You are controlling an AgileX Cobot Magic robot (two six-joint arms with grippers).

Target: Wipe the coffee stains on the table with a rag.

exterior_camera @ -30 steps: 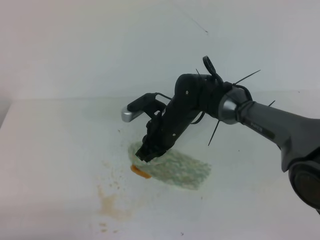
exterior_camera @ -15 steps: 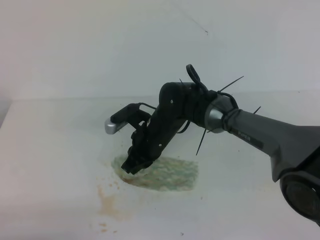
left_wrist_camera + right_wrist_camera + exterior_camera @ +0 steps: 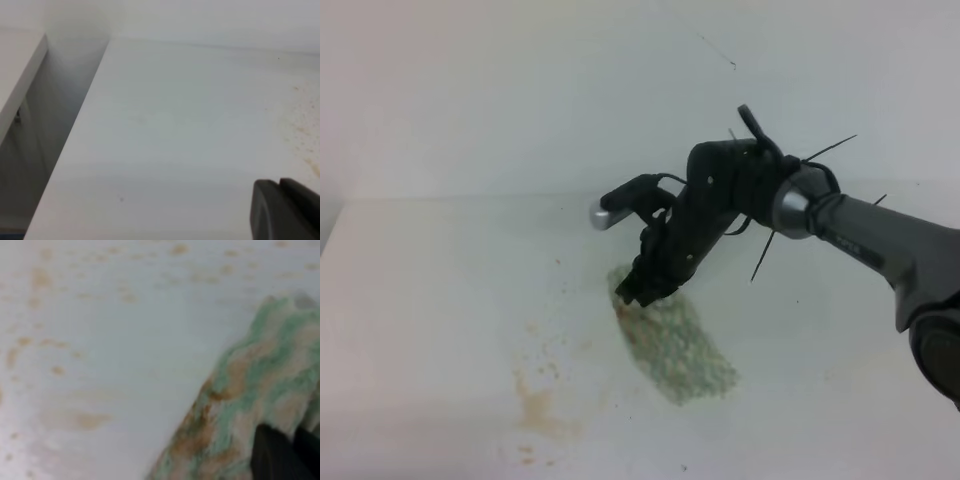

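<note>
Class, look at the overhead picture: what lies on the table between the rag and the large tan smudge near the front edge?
In the exterior high view, only bare white table with a few faint tan specks lies between the rag and the smudge.

Right gripper [image 3: 642, 290] pressed down on rag's [image 3: 672, 340] upper end — tan coffee stains [image 3: 542, 408] on table [image 3: 430, 300] left of it.

The right claw [image 3: 642, 292] hides its tips in the rag [image 3: 675, 340]; the left claw [image 3: 286, 210] is cropped.
</note>
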